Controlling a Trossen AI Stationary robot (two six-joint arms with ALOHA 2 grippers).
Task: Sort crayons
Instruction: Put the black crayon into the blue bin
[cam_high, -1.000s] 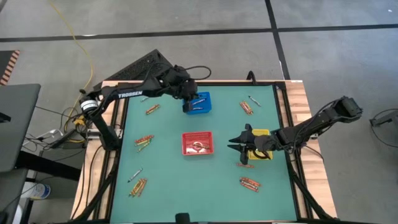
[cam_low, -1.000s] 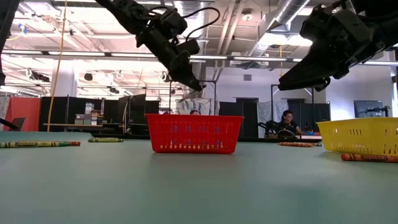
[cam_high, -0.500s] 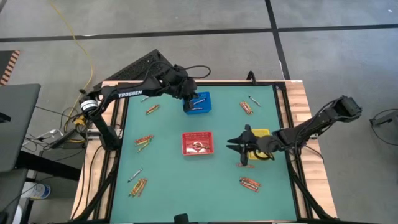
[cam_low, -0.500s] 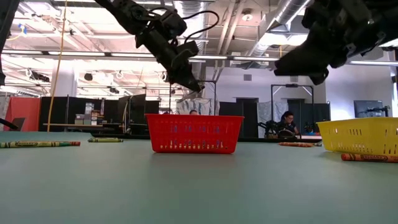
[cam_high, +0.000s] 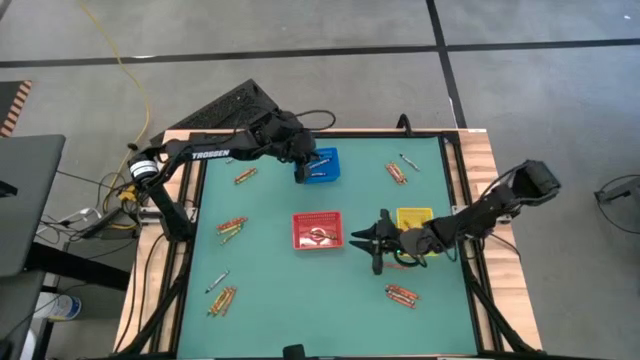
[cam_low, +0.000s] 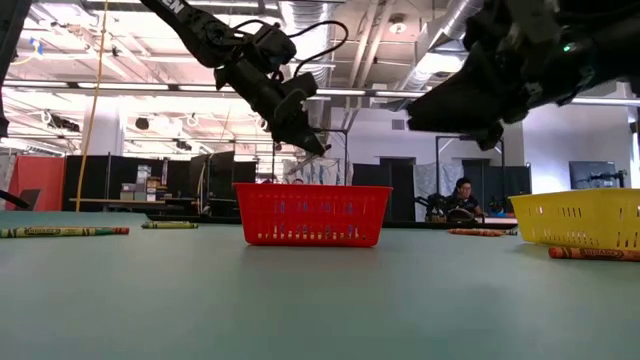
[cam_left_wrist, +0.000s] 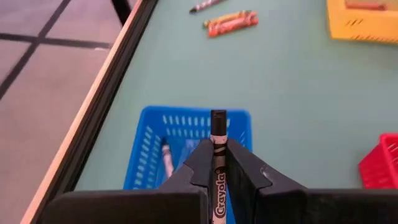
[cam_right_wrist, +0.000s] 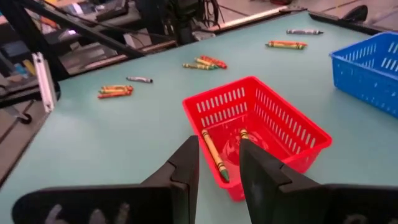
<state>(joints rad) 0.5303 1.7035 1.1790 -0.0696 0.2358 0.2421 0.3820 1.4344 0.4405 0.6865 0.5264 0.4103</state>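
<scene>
A grey crayon (cam_left_wrist: 217, 163) is pinched upright between the shut fingers of the left hand (cam_left_wrist: 217, 155), its tip standing above the blue basket (cam_left_wrist: 144, 152), in which another grey crayon (cam_left_wrist: 165, 154) already lies. In the high view the left hand (cam_high: 303, 160) sits at that basket's (cam_high: 327, 176) near-left edge, at the far side of the table (cam_high: 280, 300).

The right hand (cam_right_wrist: 217, 163) is held a little apart, and the red basket (cam_right_wrist: 214, 155) is seen in the gap between its fingers; no crayon is held in them. It hangs just short of the red basket (cam_right_wrist: 289, 124), which holds at least one crayon (cam_right_wrist: 244, 134). From above, the right hand (cam_high: 374, 242) is placed between the red basket (cam_high: 300, 240) and the yellow one (cam_high: 404, 214).

The risks are judged as follows. If the grey crayon is released while the left hand is over the rim rather than the middle, it could strike the mesh wall and tumble onto the table. Being held by its lower part only, it might also pivot in the grip. The red crayon, if carried loosely, could slip before the basket is reached, or land on the near rim and roll away. The light baskets could be pushed or tipped should either hand be lowered too far.

Loose clusters (cam_high: 222, 299) (cam_high: 231, 227) (cam_high: 244, 176) (cam_high: 396, 172) (cam_high: 402, 294) are still scattered on the table, so much sorting is left.
</scene>
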